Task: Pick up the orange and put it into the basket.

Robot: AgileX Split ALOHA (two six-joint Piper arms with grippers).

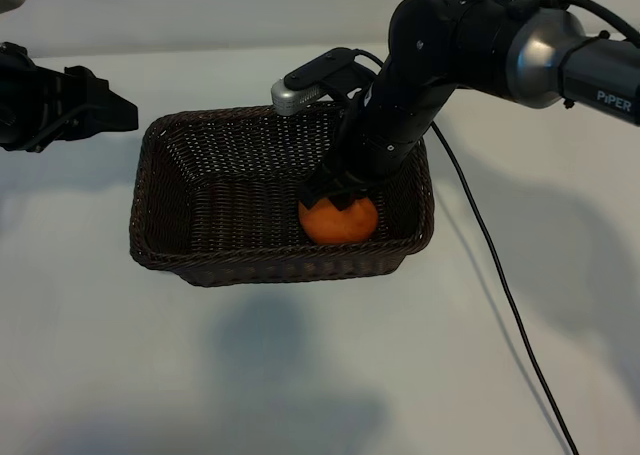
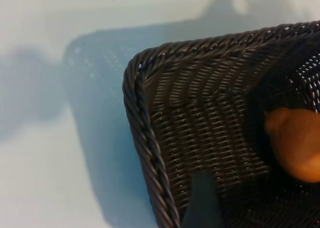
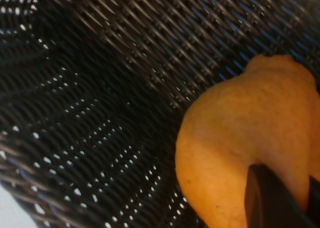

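White surface (image 1: 320, 375) carries the basket (image 1: 160, 260). We find the right gripper (image 1: 340, 197) directly above the orange (image 1: 338, 221), pinching it at the basket's floor; left gripper (image 1: 120, 110) parked, spread.

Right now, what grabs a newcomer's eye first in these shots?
The bright orange stands out against the dark wicker basket; it sits inside, near the front right corner in the exterior view. The right pincer reaches down from above and is pinched shut on the fruit's top. The left pincer hangs open beside the basket's far left corner, holding nothing.
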